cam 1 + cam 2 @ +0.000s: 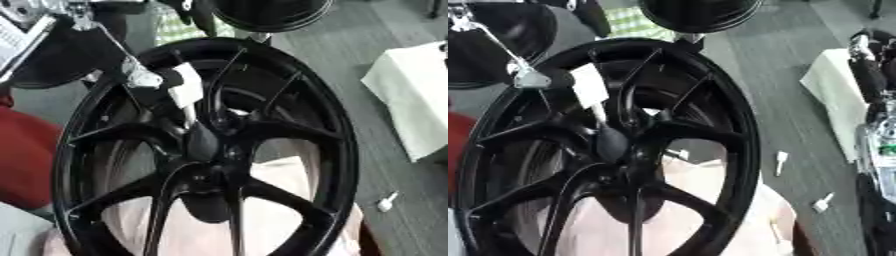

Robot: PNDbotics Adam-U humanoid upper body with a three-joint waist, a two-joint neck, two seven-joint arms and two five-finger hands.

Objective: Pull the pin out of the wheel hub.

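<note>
Directly under left hand [162, 82]: pin [186, 95]

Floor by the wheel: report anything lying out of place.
Two white bits lie loose on the grey floor to the right of the wheel, one near the rim and another lower and further out. They sit scattered, apart from everything else. I cannot tell what they are.

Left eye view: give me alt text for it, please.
A black spoked wheel fills the frame, with the left hand reaching from the upper left to a white pin at the hub. A small white piece lies on the grey floor.
</note>
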